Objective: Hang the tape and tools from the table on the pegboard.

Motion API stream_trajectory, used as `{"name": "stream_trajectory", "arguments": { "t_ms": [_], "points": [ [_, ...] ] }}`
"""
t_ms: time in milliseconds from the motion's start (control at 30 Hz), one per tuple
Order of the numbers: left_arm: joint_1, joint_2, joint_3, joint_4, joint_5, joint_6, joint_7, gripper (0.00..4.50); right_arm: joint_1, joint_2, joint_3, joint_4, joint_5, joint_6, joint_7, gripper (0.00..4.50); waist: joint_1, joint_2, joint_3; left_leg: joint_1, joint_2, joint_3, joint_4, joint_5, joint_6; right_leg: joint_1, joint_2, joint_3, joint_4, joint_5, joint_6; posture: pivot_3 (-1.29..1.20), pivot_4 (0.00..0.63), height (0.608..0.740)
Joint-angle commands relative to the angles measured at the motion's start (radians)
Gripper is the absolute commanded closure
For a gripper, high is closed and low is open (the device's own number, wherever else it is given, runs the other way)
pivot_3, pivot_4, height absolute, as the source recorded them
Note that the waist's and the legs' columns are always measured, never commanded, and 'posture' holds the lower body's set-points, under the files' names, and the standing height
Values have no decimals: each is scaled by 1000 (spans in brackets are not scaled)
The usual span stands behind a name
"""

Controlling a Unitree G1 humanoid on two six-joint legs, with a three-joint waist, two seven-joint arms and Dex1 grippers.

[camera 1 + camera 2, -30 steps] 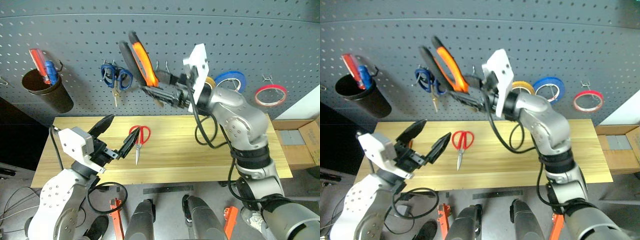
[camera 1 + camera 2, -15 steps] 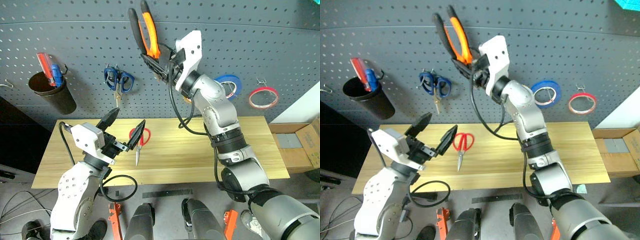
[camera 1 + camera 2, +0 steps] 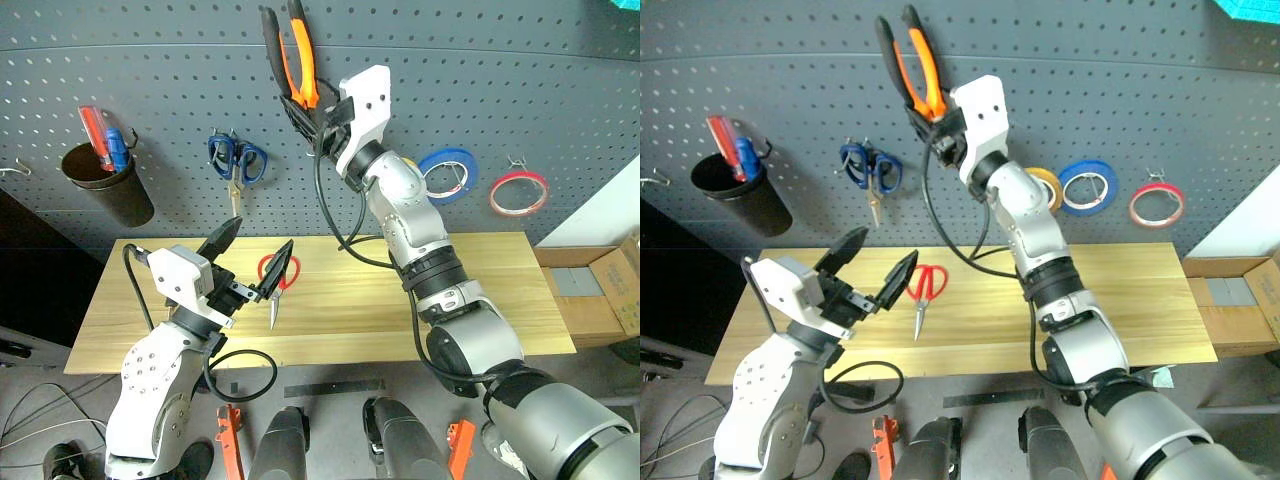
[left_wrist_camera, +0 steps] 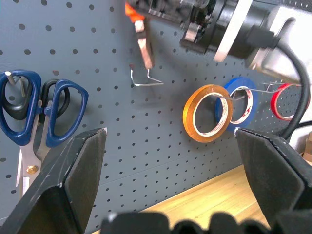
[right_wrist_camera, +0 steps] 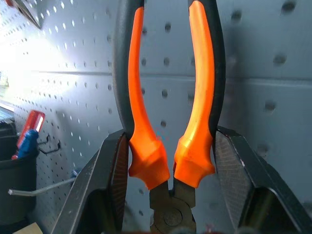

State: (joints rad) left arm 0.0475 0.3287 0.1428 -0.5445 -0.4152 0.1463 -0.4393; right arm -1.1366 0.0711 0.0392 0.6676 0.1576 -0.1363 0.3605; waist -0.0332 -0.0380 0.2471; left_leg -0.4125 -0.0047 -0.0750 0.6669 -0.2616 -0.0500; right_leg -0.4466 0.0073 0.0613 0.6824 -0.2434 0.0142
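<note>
Head views: right gripper (image 3: 318, 118) clamped on the pliers (image 3: 290, 52), handles up, raised vs the pegboard (image 3: 520, 70) well above the worktop (image 3: 480, 300); looks like the hang-the-pliers step, next move needs a handle lined up over a free hook. Left gripper (image 3: 252, 263) wide apart, empty, facing the pegboard well above the red scissors (image 3: 925, 290) lying on the worktop. Count: 3 tape rings on hooks – yellow (image 3: 1045, 188), blue (image 3: 1088, 186), red tape (image 3: 1155, 204); 2 scissors incl. blue scissors (image 3: 234, 163) hung; 1 pliers. Left wrist view: bare wire hook (image 4: 145, 80) under the pliers' nose. Right wrist view: pliers' neck pinched btwn both fingers (image 5: 109, 180).
</note>
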Motion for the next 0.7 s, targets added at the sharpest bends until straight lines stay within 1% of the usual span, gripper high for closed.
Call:
{"name": "stream_trajectory", "arguments": {
  "t_ms": [33,267,433,700],
  "points": [
    [10,3,1,-32,1,-6,6,0,-58,14,-24,11,-9,-80,-29,2486,0,0,0,0,0,0,0,0,0,0,0,0,0,0,0,9,178,740],
    [22,9,5,-41,-10,2,5,0,-66,21,-43,64,-41,-186,-108,2487,1,0,0,0,0,0,0,0,0,0,0,0,0,0,0,12,188,740],
    [27,11,0,-41,-15,7,2,0,-46,37,-25,96,-80,-257,-141,2487,-1,0,0,0,0,0,0,0,0,0,0,0,0,0,0,13,196,740],
    [39,15,11,-46,-26,14,-8,0,-59,64,-19,193,-128,-343,-211,2487,0,0,0,2,0,0,-1,0,0,1,0,0,0,0,0,23,210,740]
  ]
}}
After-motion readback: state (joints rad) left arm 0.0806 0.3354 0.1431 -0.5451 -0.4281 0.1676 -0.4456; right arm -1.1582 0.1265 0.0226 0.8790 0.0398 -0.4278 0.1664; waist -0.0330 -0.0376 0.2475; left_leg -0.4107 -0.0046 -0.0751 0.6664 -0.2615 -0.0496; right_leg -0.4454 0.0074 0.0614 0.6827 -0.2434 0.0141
